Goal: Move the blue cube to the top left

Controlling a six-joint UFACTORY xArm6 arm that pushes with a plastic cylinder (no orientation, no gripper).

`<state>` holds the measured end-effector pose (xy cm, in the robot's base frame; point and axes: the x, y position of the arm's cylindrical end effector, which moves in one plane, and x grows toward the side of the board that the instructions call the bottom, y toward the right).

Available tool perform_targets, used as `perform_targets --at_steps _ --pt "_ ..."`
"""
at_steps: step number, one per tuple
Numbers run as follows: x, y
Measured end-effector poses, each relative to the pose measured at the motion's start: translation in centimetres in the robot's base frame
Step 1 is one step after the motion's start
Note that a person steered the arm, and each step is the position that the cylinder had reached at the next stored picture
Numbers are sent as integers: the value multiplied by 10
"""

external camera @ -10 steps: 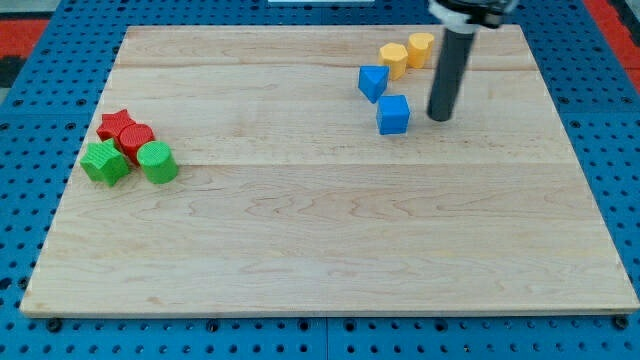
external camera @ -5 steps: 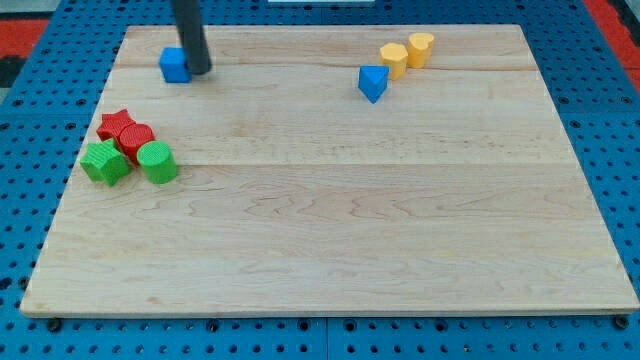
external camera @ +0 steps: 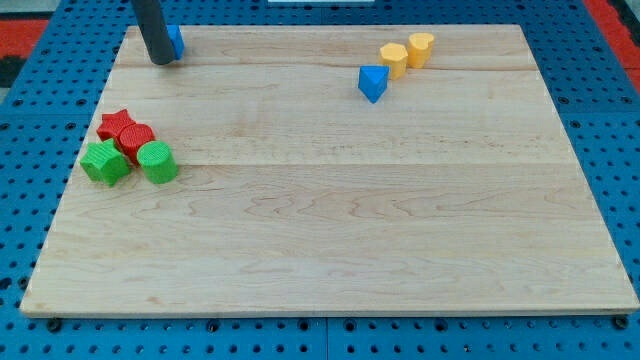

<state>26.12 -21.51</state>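
Observation:
The blue cube sits near the top left corner of the wooden board, mostly hidden behind my dark rod. My tip rests on the board just left of and below the cube, touching or nearly touching it.
A second blue block, wedge-like, lies at the upper right, with two yellow blocks beside it. At the left edge a red star, a red block, a green star and a green cylinder cluster together.
The blue cube went from the upper right across to the top left, pushed by my rod. In the last half second cube and tip moved further up and left.

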Motion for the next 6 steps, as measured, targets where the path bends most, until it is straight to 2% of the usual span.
perform_targets --at_steps 1,2,3,4,5,6 --pt "0 0" --pt "18 19" --pt "77 122" --pt "89 216" --pt "111 344" --pt "109 429"
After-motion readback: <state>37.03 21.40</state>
